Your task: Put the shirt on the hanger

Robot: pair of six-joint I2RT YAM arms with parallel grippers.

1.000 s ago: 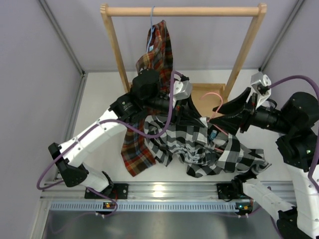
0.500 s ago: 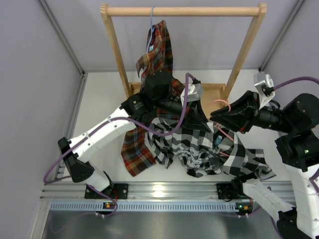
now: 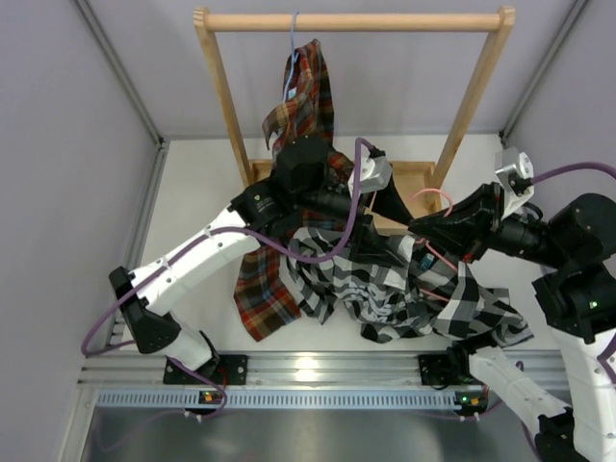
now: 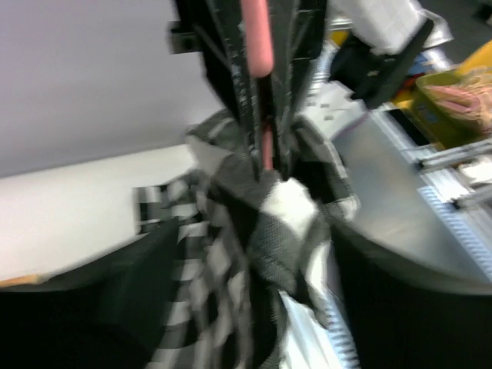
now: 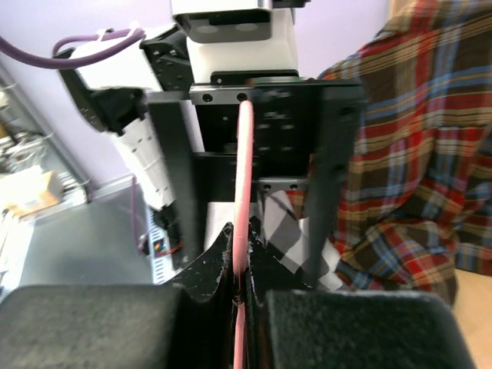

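The shirt hangs bunched above the table in front of the wooden rack, with the hanger at its 1 o'clock edge. The right gripper is pinched tight on the hanger's pink wire. The left gripper, at the shirt's 11 o'clock, is opening beside a fold of checked cloth.

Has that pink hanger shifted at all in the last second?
Yes. The pink hanger moved slightly right, closer to the wooden rack's right post.
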